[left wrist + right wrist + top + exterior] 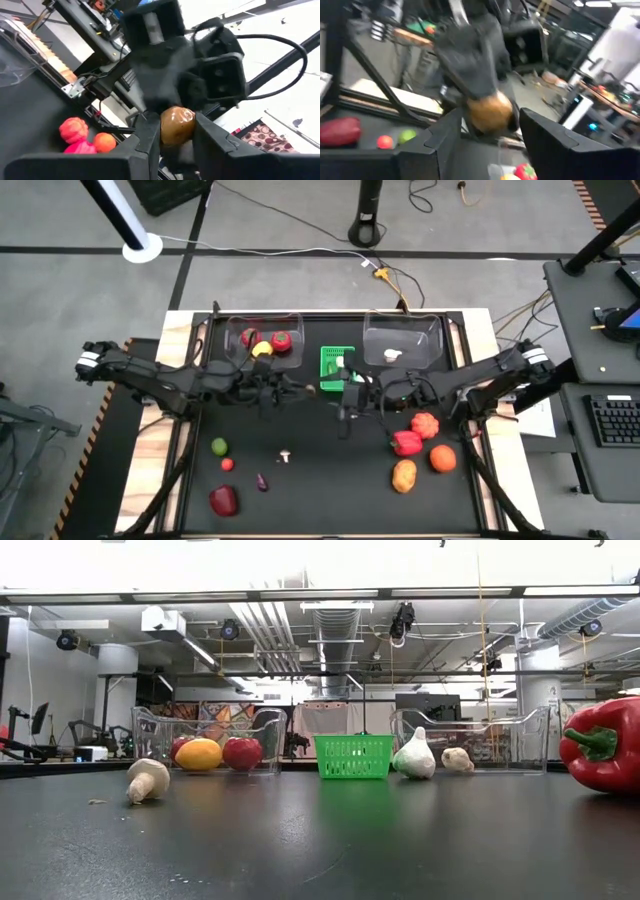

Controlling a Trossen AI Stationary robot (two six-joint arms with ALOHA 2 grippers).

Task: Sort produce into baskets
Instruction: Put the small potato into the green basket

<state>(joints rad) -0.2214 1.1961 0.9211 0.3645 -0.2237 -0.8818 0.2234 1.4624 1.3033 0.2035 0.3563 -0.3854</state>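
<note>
A round shiny brown piece of produce (pixel 177 125) hangs high above the table's middle, with my left gripper (pixel 177 137) shut on it. My right gripper (pixel 490 132) faces it from the table's right. It is open, with one finger on each side of the same brown piece (pixel 490 112) and a little gap showing at each side. In the high view the two grippers (pixel 305 391) (pixel 345 395) meet just in front of the green basket (pixel 335 365). Two clear bins (pixel 265 330) (pixel 403 330) stand at the far edge. My left gripper pinches the brown piece by its two opposite sides (pixel 165 127) between its two fingers. The fingers come level from the table's left. The piece is lifted clear of the table, and its far half sticks out beyond the fingertips.
The left bin holds red and yellow produce (pixel 263 348), the right bin a white piece (pixel 393 354). On the table lie a lime (pixel 219 446), a mushroom (pixel 286 455) and a red pepper (pixel 223 500) at the left. At the right lie another red pepper (pixel 407 443), an orange (pixel 442 458) and a potato (pixel 404 476).
</note>
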